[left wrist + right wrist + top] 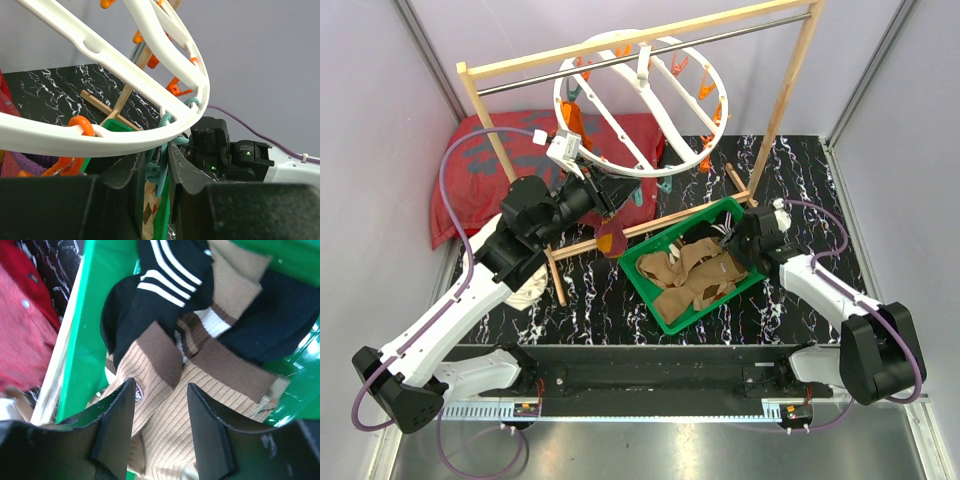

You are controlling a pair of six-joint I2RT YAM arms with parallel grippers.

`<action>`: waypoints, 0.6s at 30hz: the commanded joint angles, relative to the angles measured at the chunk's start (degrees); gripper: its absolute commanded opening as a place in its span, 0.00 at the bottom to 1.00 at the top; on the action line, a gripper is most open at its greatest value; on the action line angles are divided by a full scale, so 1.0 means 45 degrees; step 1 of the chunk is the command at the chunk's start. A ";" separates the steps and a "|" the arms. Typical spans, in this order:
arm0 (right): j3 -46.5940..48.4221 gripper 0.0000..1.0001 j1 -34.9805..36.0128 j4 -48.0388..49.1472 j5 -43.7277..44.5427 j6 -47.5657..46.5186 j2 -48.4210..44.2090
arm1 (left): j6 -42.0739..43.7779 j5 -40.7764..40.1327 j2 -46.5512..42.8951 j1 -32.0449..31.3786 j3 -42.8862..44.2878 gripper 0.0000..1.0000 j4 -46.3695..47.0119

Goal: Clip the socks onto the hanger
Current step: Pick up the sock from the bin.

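The white ring hanger hangs from the rack with orange and teal clips around its rim. My left gripper is shut on a teal clip at the ring's lower edge. An argyle sock hangs just below that clip. An orange sock hangs at the ring's left side. My right gripper stands open low over tan-and-brown socks and black striped socks piled in the green basket. Nothing sits between its fingers.
A wooden-post rack with a metal bar carries the hanger; its wooden foot runs along the basket's far side. A red patterned cushion lies at the back left. A white cloth lies under the left arm.
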 commanded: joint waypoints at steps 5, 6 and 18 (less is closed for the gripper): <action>-0.1090 0.56 -0.0653 0.2536 -0.1225 0.3037 0.0507 | 0.0031 -0.0114 -0.0072 -0.0018 0.0426 0.09 0.0129; -0.1188 0.55 -0.0731 0.2715 -0.1345 0.3212 0.0605 | 0.0031 -0.0095 -0.0072 -0.0018 0.0426 0.09 0.0129; -0.1268 0.33 -0.0966 0.4182 -0.1697 0.2690 0.1680 | -0.0028 -0.0017 0.0064 -0.0018 0.0523 0.09 0.0129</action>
